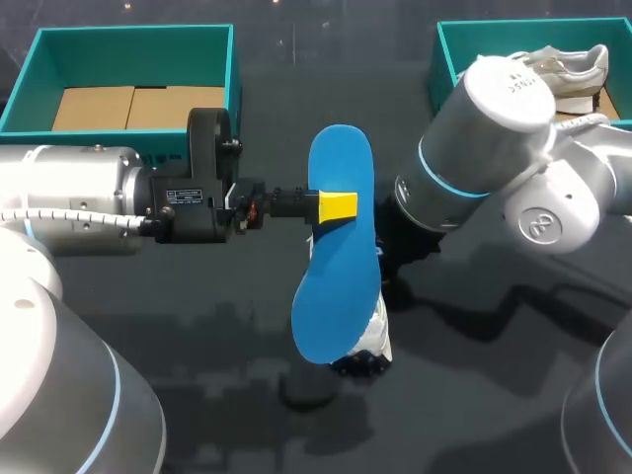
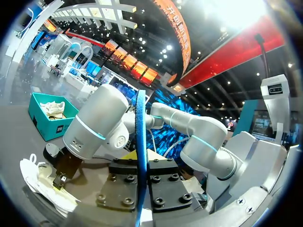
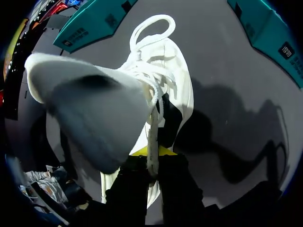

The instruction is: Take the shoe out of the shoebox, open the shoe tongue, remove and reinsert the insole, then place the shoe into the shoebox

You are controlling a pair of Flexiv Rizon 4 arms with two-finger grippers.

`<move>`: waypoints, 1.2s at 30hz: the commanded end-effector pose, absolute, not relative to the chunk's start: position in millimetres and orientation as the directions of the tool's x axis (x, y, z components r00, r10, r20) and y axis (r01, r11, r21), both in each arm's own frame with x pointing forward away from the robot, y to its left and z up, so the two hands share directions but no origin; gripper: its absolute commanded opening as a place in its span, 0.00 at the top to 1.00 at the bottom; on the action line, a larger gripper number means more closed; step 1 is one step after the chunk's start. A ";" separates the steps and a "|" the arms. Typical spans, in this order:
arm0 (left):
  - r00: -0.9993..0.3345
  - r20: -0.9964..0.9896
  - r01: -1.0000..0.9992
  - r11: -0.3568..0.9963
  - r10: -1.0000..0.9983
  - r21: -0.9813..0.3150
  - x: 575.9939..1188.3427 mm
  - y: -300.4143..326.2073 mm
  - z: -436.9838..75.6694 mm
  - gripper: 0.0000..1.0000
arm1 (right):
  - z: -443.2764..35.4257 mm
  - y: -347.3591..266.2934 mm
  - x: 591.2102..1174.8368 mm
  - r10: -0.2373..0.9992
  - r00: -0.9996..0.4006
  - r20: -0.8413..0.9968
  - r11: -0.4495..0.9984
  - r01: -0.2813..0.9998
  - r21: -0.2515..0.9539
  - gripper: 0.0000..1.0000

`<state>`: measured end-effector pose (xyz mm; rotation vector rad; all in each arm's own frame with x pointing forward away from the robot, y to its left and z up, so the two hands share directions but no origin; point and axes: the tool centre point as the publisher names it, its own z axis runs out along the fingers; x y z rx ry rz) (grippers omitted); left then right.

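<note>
The table [image 1: 474, 395] is seen as a dark grey, dull surface, and the white shoe [image 1: 373, 341] is resting on it near its middle. High above the shoe the blue insole [image 1: 341, 267] is held in the air with its broad face turned up, so most of the shoe is hidden under it in the head view. The insole is pinched by the left tool [image 1: 339, 205], which is closed on it from two sides at about the middle of its length. In the left wrist view the insole is seen only as a thin blue edge.

The right tool [image 3: 147, 151] is brought to the shoe from the right arm's side. It is pressed together on the shoe's upper, just beside the loose white laces [image 3: 149, 71]. A soft shadow [image 3: 227, 142] is thrown on the table beside the shoe.

Two teal boxes are standing well behind the shoe. The first shoebox [image 1: 235, 69] is on the left arm's side of the shoe, and brown cardboard [image 1: 128, 107] is lying in its bottom. The second shoebox [image 1: 439, 59] is on the right arm's side of the shoe, and another pale shoe [image 1: 563, 69] is kept in it.
</note>
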<state>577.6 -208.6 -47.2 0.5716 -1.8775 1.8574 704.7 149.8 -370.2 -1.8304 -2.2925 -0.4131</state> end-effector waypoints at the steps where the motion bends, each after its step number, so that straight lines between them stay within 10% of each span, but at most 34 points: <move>1: -0.820 0.572 -0.572 0.011 0.009 -0.820 576.0 -212.8 -47.1 1.00 | -373.9 149.3 705.2 0.922 -0.222 0.317 0.200 0.974 0.102 1.00; 5: -0.820 0.572 -0.572 0.011 0.009 -0.820 576.0 -212.8 -47.1 1.00 | -374.3 149.3 705.5 0.924 -0.211 0.319 0.191 0.977 0.093 0.95; 9: -0.820 0.572 -0.572 0.011 0.009 -0.820 576.0 -212.8 -47.1 1.00 | -373.1 148.9 705.7 0.925 -0.199 0.325 0.180 0.980 0.089 0.00; 36: -0.820 0.572 -0.572 0.011 0.009 -0.820 576.0 -212.8 -47.1 1.00 | -305.5 126.6 712.5 0.812 -0.212 0.543 0.177 0.977 0.117 0.00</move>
